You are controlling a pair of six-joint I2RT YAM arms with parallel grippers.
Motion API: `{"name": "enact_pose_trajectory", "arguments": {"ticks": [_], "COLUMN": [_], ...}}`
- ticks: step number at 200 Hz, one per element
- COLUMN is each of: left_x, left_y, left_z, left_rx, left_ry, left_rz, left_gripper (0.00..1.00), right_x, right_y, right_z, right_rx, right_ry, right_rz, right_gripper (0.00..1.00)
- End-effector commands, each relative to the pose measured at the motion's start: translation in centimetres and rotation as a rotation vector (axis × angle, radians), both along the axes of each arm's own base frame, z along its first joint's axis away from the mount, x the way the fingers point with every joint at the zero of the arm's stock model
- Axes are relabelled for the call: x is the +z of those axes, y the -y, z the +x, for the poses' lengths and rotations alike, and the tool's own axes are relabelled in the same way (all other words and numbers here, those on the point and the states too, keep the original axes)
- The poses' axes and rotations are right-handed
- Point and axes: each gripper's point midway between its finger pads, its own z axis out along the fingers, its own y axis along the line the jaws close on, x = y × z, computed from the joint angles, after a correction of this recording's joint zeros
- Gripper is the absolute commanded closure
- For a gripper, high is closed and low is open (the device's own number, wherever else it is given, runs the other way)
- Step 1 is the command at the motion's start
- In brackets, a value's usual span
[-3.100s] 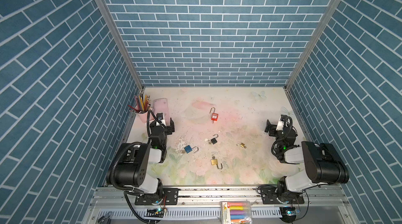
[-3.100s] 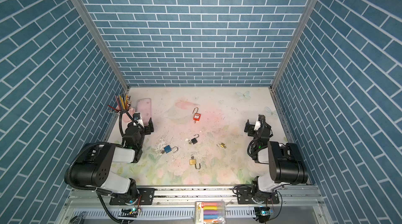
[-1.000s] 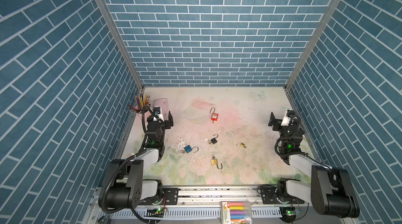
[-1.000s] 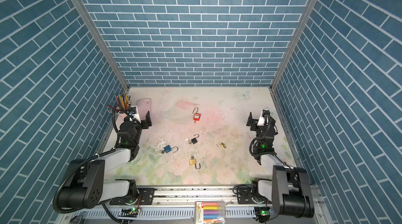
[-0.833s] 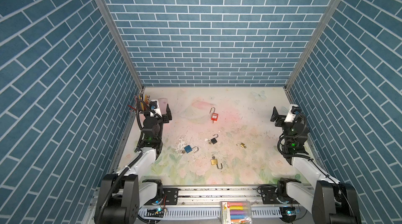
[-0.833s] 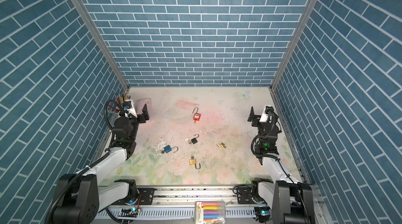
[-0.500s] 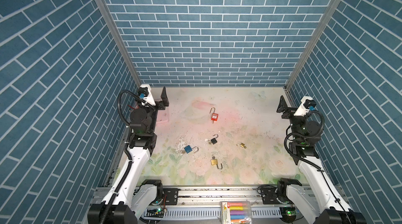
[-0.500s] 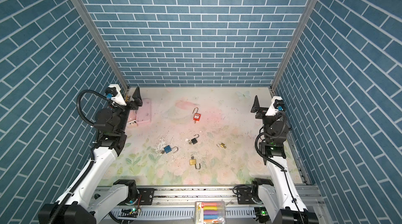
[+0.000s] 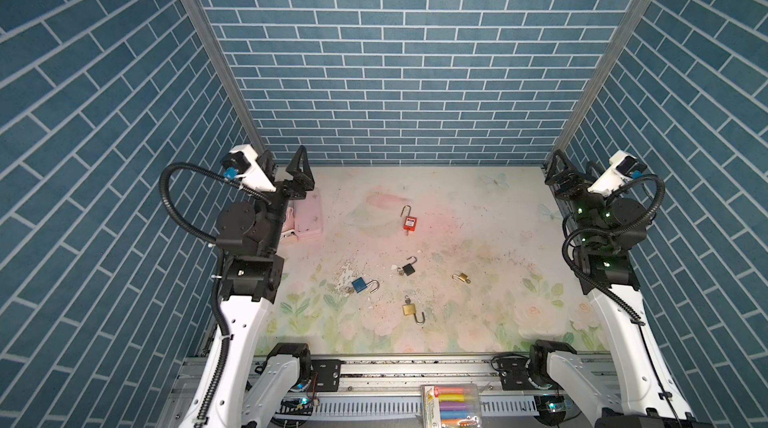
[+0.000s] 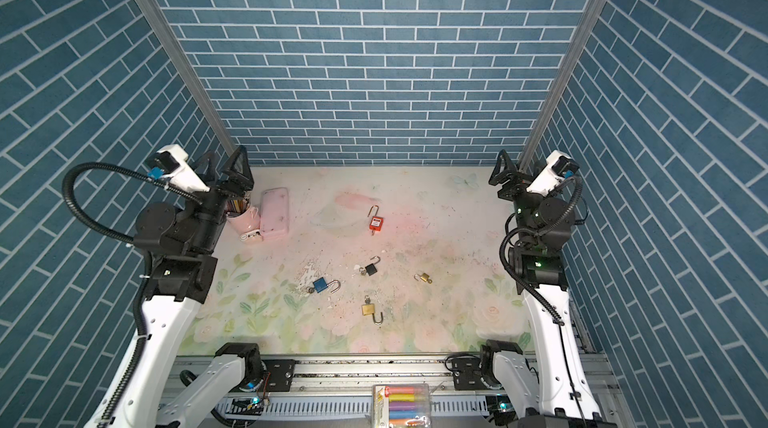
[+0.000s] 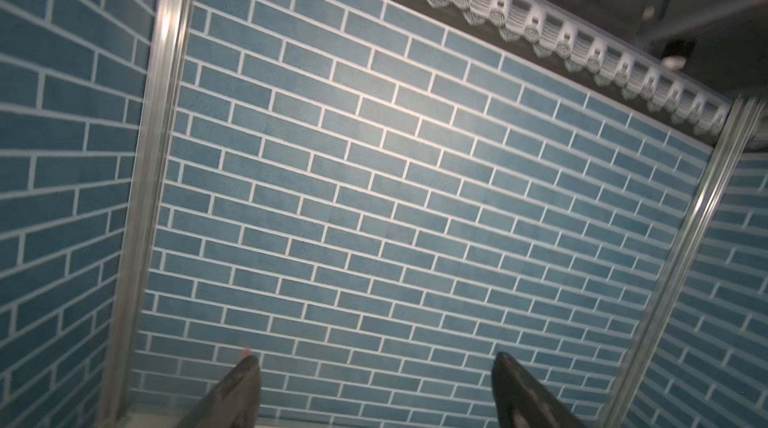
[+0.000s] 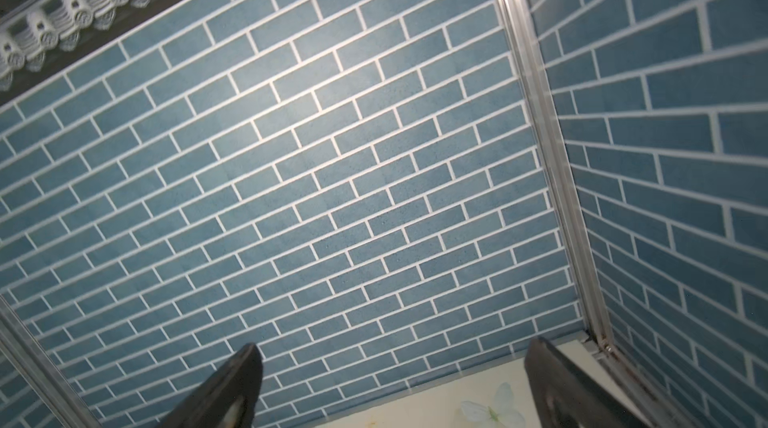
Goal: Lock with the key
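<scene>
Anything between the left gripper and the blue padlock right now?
Nothing visible. The left gripper is open and raised at the back left, near the pink case. Between that case and the blue padlock only bare mat shows.

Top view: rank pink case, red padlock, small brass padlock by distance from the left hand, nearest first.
1. pink case: back left, right beside the open left hand.
2. red padlock: mid-table, toward the back.
3. small brass padlock: right of centre and nearer the front, clearly farthest.
</scene>
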Motion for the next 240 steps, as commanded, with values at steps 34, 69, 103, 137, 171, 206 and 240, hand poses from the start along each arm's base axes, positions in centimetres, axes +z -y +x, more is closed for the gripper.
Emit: {"name": "enact_pose_trajectory", "arguments": {"ticks": [34,69,103,137,171,206,240], "left_x": [0.3,-1.4,-4.2,-7.8,-12.8,-18.4,-24.2], "left_y": [0.3,0.6,3.9,9.1,13.1,17.2,20.9], "left_z": [1.4,2.8,4.8,6.5,8.1,9.1,9.6], "left_rx": [-0.099,-0.073,-0.115,-0.101,-0.100,-0.093,-0.131], "left_ry": [-0.091,-0.217,-0.408,-0.604,-0.799,-0.970,-1.100], "left_rz": [-0.140,-0.128,-0.055,0.134,0.257,0.411,0.520], "left_gripper": [0.13,0.13,0.13,0.13,0.13,0.13,0.13], "right_x": [-0.8,-1.5,-3.2,-6.3,-10.5,-15.4,-19.2], "right_y": [1.8,0.2,-1.5,-3.2,-7.2,-13.9,-18.8], "right_z": [-3.7,-3.2,-2.3,0.5,3.0,3.8,2.5], "right_rx": [0.013,0.078,0.174,0.256,0.309,0.411,0.467], "right_ry": [0.109,0.075,0.038,-0.109,-0.282,-0.404,-0.393], "right_rz": [0.181,0.075,0.023,-0.022,-0.127,-0.306,-0.472], "right_gripper": [0.02,0.02,0.01,0.01,0.02,0.04,0.05]}}
